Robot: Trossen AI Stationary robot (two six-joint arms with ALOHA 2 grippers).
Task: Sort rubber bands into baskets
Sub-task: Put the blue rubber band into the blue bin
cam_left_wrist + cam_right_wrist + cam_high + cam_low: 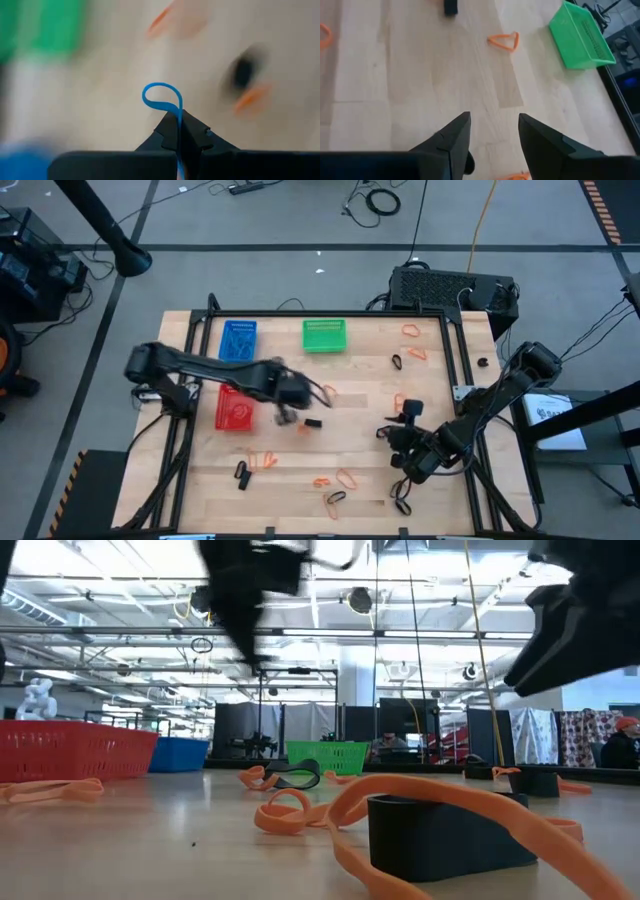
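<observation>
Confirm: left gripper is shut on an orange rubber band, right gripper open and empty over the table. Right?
Not quite. The band pinched in the left gripper is a blue rubber band, not orange; the left wrist view shows its loop sticking out from between the closed fingers. The rest stands: the right gripper is open with nothing between its fingers, over bare table.

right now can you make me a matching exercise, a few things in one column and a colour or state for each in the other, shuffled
Things:
1. left hand
2. right hand
3. basket nearest the left arm's base
4. basket at the far edge, towards the right arm's side

Colour or state:
A. green
B. open, holding nothing
C. red
D. shut on a blue rubber band

Pairs: 1-D, 2-B, 3-C, 4-A
</observation>
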